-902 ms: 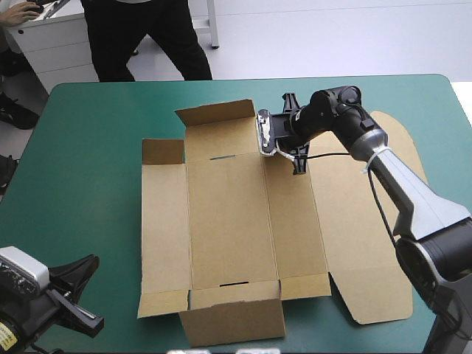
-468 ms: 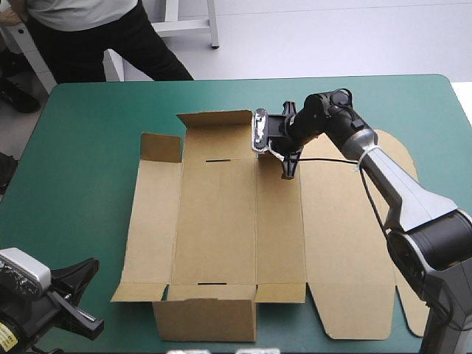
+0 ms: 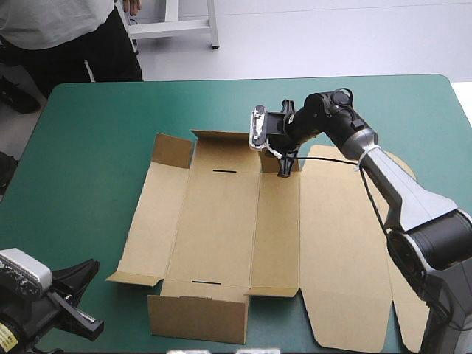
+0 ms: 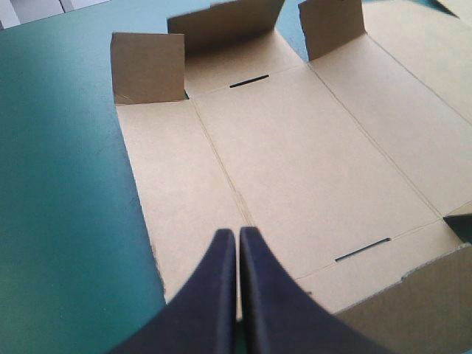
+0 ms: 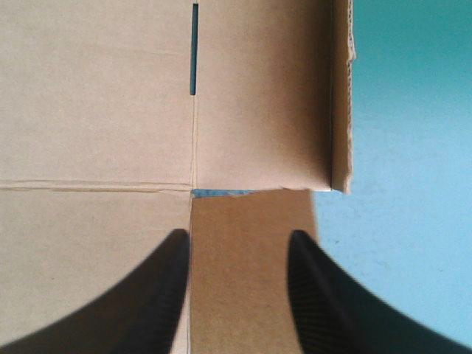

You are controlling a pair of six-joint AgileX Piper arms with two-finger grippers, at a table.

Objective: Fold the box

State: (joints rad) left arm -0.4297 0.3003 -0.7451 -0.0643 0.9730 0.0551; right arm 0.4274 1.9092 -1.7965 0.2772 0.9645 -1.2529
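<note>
The brown box (image 3: 221, 221) lies as a cut sheet on the teal-green cover. Its near end wall (image 3: 198, 318) and far end wall (image 3: 225, 140) stand raised, and the lid panel (image 3: 343, 243) lies flat to the right. My right gripper (image 3: 285, 168) is at the far end, pointing down at a small corner flap. In the right wrist view this gripper (image 5: 240, 240) is open with the flap (image 5: 251, 280) between its fingers. My left gripper (image 3: 77, 295) sits off the near left corner. In the left wrist view it (image 4: 237, 232) is shut and empty, and the box (image 4: 310, 162) lies ahead.
The teal-green cover (image 3: 81, 162) shows to the left of the box and beyond its far end. The lid's rounded tabs (image 3: 409, 317) reach toward the table's near right corner.
The box has slid and turned toward the table's near side, and its far wall now leans lower. The right gripper has shifted slightly left with the corner flap. The left gripper has not moved.
</note>
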